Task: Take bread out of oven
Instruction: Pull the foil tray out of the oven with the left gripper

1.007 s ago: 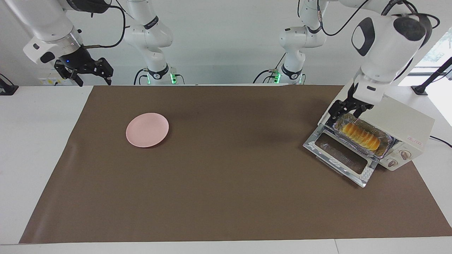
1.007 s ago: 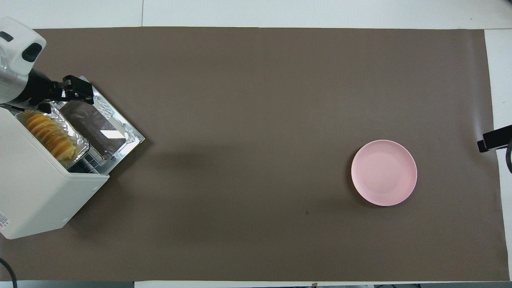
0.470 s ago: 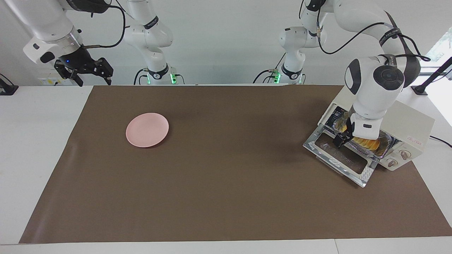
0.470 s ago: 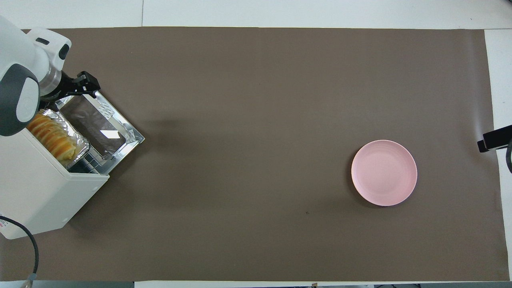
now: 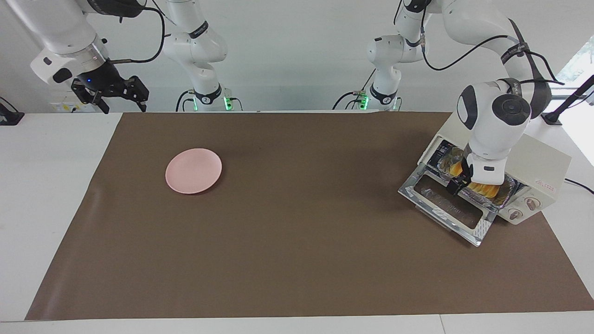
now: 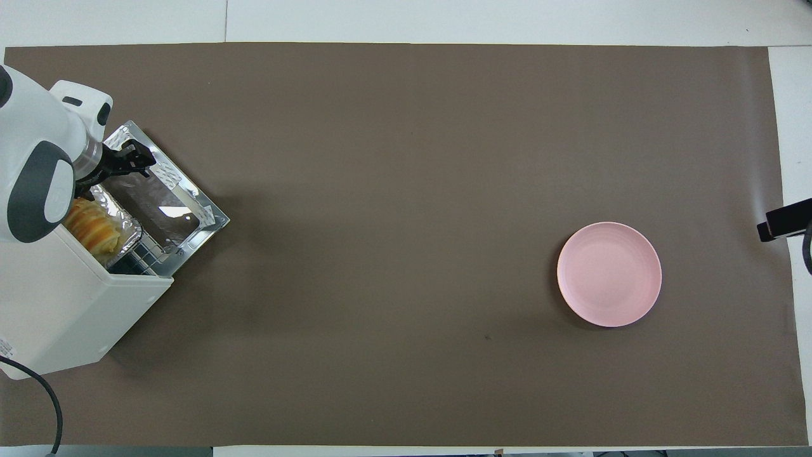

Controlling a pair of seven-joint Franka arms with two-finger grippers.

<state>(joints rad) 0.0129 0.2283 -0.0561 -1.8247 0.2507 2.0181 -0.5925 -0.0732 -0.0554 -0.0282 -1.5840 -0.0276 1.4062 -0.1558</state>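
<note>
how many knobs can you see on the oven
2. Both round knobs sit on the cream-white toaster oven's front panel, beside its open glass door, one nearer the robots than the other. The overhead view hides them.

A golden, ridged bread [image 5: 485, 188] lies in a foil tray at the mouth of the cream-white oven [image 5: 540, 164], whose glass door hangs open, at the frame's right edge.

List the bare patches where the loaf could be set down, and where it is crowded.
Bare: the brown mat between the pink plate and the oven. Crowded: the oven mouth, where the left claw hangs over the open door beside bread and foil tray.
</note>
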